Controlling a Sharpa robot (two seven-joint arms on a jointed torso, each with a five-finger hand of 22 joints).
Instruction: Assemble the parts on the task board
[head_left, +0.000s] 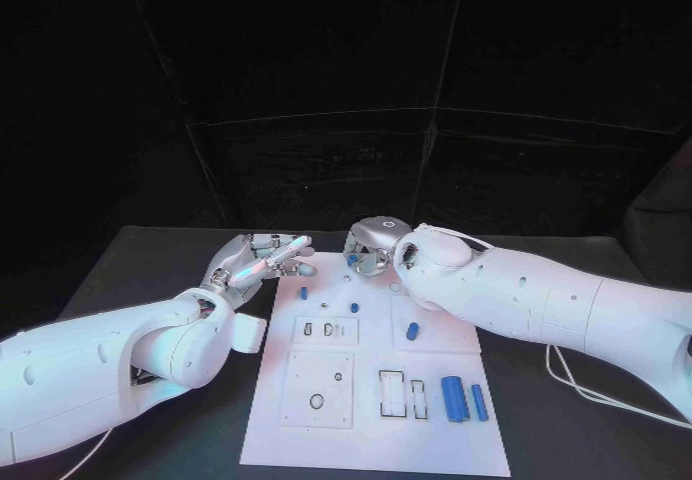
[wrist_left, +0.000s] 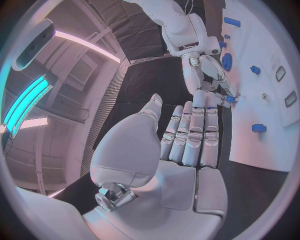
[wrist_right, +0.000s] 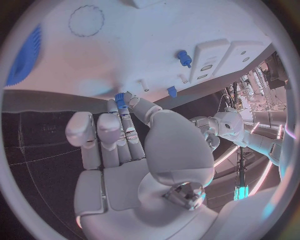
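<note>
Head view: right arm (head_left: 548, 300) covers task board's (head_left: 378, 440) far right corner.

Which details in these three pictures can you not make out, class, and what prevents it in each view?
- Head view: the far right corner of the task board, covered by the right arm.
- Right wrist view: the full shape of the small blue part that the right hand's fingers pinch.
- Left wrist view: the task board's far side, cut off by the circle's rim.
</note>
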